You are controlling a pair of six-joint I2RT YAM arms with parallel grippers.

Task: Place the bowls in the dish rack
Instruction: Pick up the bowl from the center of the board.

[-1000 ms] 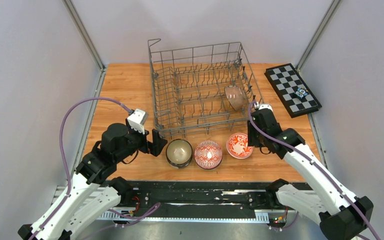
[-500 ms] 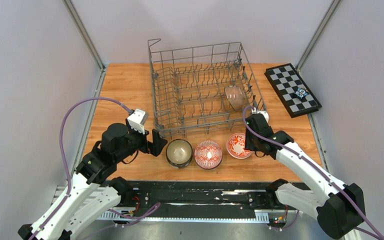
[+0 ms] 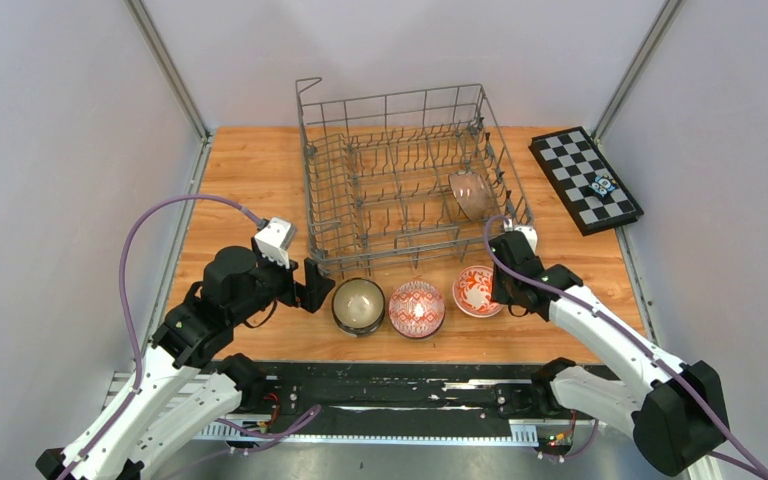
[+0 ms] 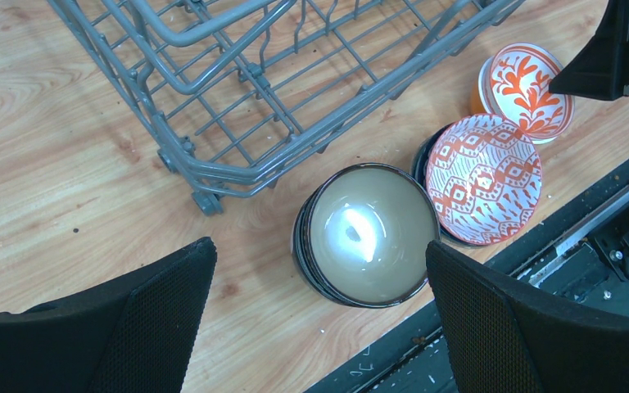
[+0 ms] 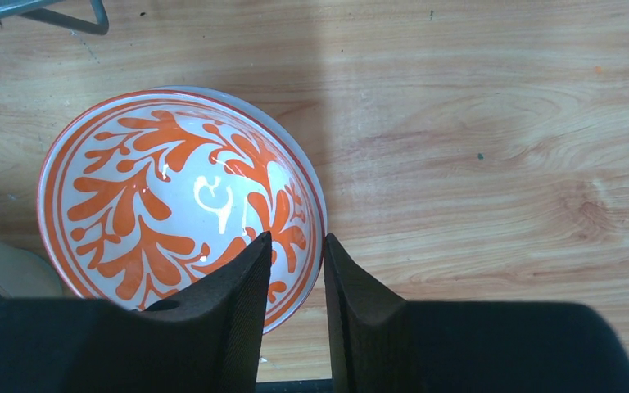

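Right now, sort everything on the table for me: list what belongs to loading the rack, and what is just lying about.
For the job:
dish rack
pale bowl already standing in the rack
beige dark-rimmed bowl
red-white patterned bowl
orange floral bowl

Lying about:
chequered board, at the far right
small object resting on that board

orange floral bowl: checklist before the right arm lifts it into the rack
1. Right gripper fingers astride the orange floral bowl rim, one inside, one outside: ok.
2. Grip firm on that rim: cannot tell.
3. Bowl clear of the red-white patterned bowl: ok.
4. Dish rack has free slots, only one brownish bowl at its right: ok.
5. Left gripper open, just left of the dark-rimmed beige bowl, well left of the floral bowl: ok.
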